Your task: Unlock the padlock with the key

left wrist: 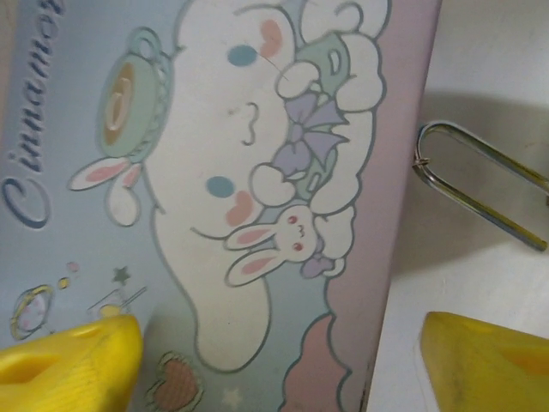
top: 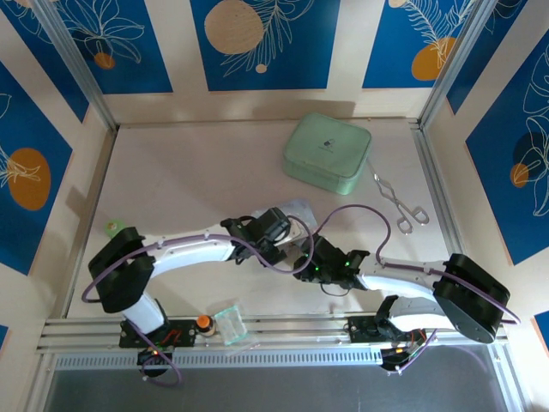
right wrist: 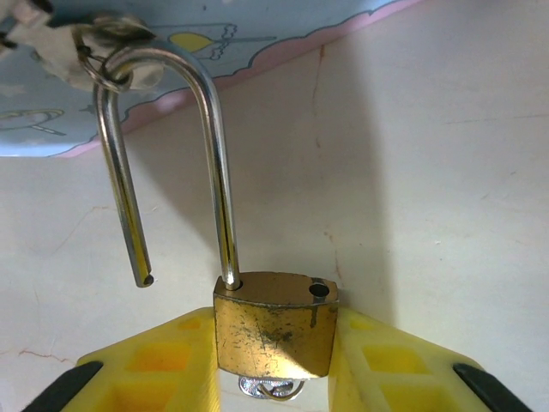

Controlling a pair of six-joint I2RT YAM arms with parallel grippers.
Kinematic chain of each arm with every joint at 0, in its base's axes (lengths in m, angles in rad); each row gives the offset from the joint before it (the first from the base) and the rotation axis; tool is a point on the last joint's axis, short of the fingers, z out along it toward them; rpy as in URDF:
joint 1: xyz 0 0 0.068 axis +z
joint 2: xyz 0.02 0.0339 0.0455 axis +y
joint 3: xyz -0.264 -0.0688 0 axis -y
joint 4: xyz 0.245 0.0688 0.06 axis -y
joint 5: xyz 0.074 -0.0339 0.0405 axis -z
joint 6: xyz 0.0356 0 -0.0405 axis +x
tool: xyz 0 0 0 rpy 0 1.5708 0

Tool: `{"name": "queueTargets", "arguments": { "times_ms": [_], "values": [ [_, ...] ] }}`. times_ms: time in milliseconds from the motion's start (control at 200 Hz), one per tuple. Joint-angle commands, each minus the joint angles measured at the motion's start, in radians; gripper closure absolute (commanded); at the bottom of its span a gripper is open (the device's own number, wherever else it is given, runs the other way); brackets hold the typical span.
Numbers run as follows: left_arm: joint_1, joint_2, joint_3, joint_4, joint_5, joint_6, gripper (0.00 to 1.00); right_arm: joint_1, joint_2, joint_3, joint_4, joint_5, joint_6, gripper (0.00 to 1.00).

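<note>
Clamping the open-shackled padlock (right wrist: 273, 330), the right jaws sit beside the cartoon tin (left wrist: 214, 172) while left jaws gape above it.

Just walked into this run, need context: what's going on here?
The right gripper is clamped on the body of the brass padlock, next to the Cinnamoroll tin. The shackle is sprung: one leg is out of its hole, so the lock looks open. A silvery piece, likely the key, sticks out under the body. The left gripper hovers open over the tin's edge, holding nothing.
</note>
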Motion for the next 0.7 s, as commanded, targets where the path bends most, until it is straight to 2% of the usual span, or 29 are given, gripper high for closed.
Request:
{"name": "queueTargets", "arguments": {
  "times_ms": [0, 300, 360, 445, 695],
  "values": [
    [-0.016, 0.054, 0.025, -0.073, -0.084, 0.012, 0.2, -0.023, 0.027, -0.038, 0.018, 0.037, 0.049, 0.7],
    [-0.042, 0.074, 0.007, -0.083, -0.089, -0.01, 0.25, -0.065, 0.058, -0.074, 0.179, -0.026, 0.159, 0.72],
    [-0.049, 0.072, 0.002, -0.071, -0.087, -0.011, 0.26, -0.071, 0.055, -0.079, 0.195, -0.013, 0.178, 0.72],
    [-0.05, 0.071, -0.007, -0.051, -0.055, -0.018, 0.36, -0.074, 0.051, -0.098, 0.244, 0.002, 0.212, 0.72],
    [-0.062, 0.091, -0.007, -0.037, -0.042, -0.011, 0.37, -0.094, 0.043, -0.085, 0.247, 0.061, 0.233, 0.74]
  ]
}}
